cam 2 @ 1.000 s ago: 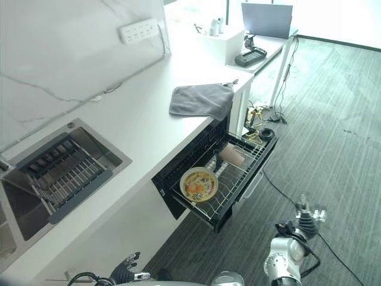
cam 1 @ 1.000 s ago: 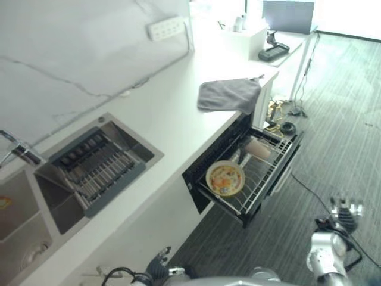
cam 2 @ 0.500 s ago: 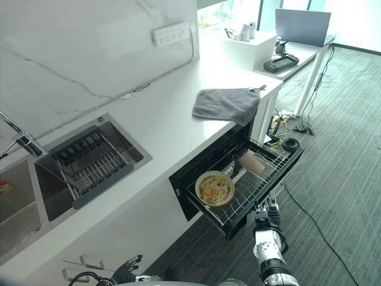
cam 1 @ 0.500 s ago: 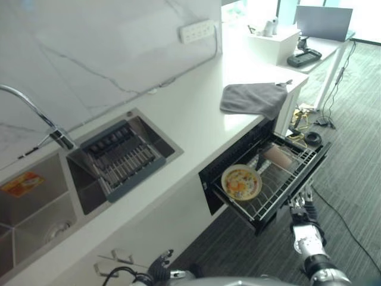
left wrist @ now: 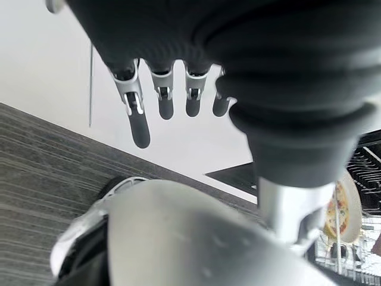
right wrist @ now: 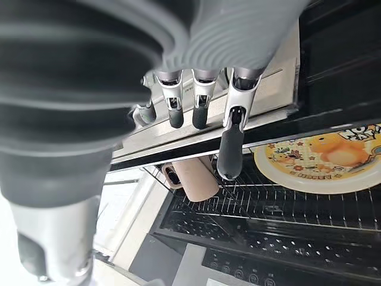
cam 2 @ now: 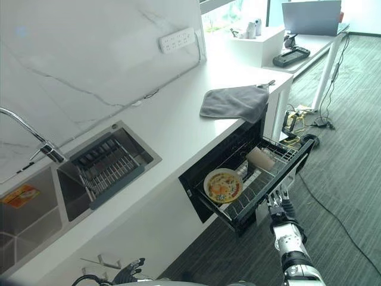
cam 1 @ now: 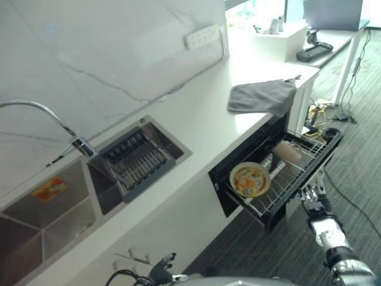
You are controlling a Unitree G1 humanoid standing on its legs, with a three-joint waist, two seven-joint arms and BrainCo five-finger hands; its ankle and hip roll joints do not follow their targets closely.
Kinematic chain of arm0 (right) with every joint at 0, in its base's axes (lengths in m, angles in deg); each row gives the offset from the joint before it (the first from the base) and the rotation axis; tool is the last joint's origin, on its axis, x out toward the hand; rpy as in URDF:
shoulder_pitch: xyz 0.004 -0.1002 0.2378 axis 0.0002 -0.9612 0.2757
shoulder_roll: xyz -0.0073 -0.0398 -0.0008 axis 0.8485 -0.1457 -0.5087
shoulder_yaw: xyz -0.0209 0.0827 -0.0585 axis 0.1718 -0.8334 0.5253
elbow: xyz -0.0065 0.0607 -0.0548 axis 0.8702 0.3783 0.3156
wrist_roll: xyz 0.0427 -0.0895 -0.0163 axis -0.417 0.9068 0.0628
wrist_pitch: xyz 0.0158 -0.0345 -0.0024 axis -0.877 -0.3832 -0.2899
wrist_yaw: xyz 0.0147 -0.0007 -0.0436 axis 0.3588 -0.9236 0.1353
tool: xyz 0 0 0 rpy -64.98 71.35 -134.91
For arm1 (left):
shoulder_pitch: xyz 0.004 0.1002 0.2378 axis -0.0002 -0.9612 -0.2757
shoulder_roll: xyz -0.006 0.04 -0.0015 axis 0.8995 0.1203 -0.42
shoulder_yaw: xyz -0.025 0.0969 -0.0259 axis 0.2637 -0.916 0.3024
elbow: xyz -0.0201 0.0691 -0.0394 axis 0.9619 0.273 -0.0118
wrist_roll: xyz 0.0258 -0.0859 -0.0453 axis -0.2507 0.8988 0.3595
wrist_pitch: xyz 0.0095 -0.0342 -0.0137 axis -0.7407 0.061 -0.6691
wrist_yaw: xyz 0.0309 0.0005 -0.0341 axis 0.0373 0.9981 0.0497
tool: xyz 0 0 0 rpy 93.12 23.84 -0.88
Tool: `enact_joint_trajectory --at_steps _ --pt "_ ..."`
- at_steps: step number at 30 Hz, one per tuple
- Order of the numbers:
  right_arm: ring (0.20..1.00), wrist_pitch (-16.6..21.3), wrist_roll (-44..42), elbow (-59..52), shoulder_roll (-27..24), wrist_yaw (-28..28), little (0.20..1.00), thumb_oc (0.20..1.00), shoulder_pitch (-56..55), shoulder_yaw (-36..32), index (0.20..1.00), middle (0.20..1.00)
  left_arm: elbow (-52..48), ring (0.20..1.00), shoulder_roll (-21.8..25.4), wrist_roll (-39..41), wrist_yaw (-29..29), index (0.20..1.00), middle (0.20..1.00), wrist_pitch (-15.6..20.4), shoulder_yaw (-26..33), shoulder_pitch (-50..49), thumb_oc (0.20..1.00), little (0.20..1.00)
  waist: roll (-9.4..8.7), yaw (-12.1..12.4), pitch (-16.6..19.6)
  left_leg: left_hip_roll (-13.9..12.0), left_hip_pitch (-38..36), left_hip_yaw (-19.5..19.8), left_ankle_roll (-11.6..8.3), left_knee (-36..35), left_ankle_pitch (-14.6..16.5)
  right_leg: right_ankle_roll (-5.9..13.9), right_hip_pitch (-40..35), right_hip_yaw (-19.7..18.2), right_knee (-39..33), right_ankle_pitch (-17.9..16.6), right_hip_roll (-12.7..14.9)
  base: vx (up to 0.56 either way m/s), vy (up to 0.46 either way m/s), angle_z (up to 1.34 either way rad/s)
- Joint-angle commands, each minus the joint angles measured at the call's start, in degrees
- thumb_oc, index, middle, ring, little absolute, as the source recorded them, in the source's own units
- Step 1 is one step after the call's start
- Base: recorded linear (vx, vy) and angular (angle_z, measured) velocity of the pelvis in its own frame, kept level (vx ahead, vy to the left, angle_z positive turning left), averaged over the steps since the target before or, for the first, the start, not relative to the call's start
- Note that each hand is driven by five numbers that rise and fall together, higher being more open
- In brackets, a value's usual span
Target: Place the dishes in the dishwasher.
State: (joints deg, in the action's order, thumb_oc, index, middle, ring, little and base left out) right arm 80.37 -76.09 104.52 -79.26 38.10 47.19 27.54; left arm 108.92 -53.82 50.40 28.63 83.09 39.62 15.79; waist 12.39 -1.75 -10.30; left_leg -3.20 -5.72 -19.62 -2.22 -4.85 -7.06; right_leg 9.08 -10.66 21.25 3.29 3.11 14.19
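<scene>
The plate (cam 1: 250, 179) with its yellow and orange pattern sits tilted in the pulled-out dishwasher rack (cam 1: 300, 174), and a pale cup (cam 1: 287, 151) lies on its side further along the same rack. Both dishes look loaded, so what seems left is sliding the rack shut. The right hand (cam 2: 281, 204) sits just at the rack's front edge, fingers (right wrist: 229, 140) straight and holding nothing. The left hand (left wrist: 169, 95) hangs low beside the cabinet front, fingers relaxed and empty. On the white surface (cam 1: 196, 122) above, a grey cloth (cam 1: 262, 96) droops over the edge, clear of the rack. A sink (cam 1: 53, 199) with a drainer tray (cam 1: 138, 161) lies well apart.
</scene>
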Motion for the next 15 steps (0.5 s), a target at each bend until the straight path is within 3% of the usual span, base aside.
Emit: enact_joint_trajectory --at_steps 1,9,15 --pt "1.000 -5.1 -2.7 1.7 2.7 5.2 1.000 1.000 12.9 -1.0 1.000 1.000 2.0 1.000 0.4 1.7 0.3 1.000 1.000 2.6 -3.2 4.4 1.000 1.000 -0.21 4.2 -4.3 -1.2 0.7 3.3 -1.16 7.4 7.1 -3.05 6.3 1.2 11.3 5.2 2.3 0.00 0.068 0.05" --pt "1.000 -11.0 -2.9 2.8 -1.2 12.1 1.000 1.000 19.1 0.7 1.000 1.000 -0.3 1.000 1.3 3.3 0.7 1.000 1.000 4.5 -4.5 5.3 1.000 1.000 0.69 5.4 -7.8 -0.8 3.8 3.9 -0.93 9.8 7.7 -2.80 9.6 0.9 15.0 6.0 4.3 -0.01 0.079 0.04" --pt "1.000 -12.2 -2.4 3.0 -2.5 13.3 1.000 1.000 23.2 1.8 1.000 1.000 -1.9 1.000 2.4 4.1 0.0 1.000 1.000 5.0 -5.2 5.9 1.000 1.000 0.39 6.5 -9.6 -0.9 5.8 4.7 -0.52 12.1 8.3 -2.80 11.3 0.8 17.9 6.4 5.1 0.03 0.056 0.07"
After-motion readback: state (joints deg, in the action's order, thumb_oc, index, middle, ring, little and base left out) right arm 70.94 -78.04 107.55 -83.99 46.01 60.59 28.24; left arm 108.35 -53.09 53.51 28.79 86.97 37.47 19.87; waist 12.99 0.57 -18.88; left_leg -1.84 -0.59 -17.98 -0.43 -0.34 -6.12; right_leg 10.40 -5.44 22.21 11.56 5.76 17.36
